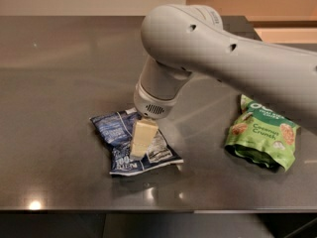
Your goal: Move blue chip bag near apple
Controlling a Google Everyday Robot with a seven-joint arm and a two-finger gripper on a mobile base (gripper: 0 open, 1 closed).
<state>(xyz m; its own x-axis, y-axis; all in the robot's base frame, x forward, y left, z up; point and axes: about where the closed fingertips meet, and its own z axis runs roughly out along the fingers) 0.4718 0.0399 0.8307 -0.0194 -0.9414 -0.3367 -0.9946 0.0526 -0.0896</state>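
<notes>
The blue chip bag (124,143) lies flat on the dark grey table (59,83), left of centre near the front edge. It is crinkly navy foil with white text panels. My gripper (140,148) hangs at a tilt over the middle of the bag, its cream-coloured finger (142,137) resting on or just above the foil. The grey arm reaches in from the upper right and hides the bag's far right part. The apple is out of view.
A bright green "Coconut Crunch" pouch (262,135) lies at the right, partly under the arm. The table's front edge (148,209) runs close below the bag. A tan wall and ledge show at the back right.
</notes>
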